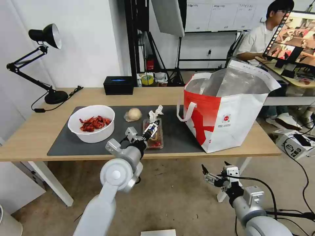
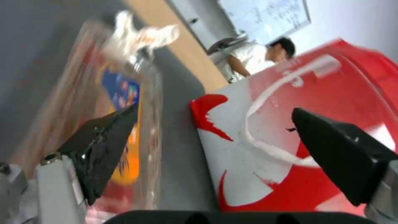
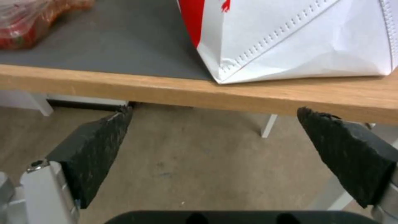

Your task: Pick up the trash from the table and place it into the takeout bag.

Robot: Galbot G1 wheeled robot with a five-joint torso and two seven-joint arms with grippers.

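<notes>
My left gripper hangs open just over the clear tray of red tomatoes on the grey mat. In the left wrist view one finger lies over the tray and the other stands in front of the takeout bag. The crumpled white tissue sits just beyond the tray, the beige bun to its left. The white bowl of red shells is at the mat's left end. The takeout bag stands open at the right. My right gripper waits open below the table's front edge.
A black tissue box and a black desk lamp stand at the back of the table. A person sits at a desk with a monitor behind the bag. Bare mat lies between tray and bag.
</notes>
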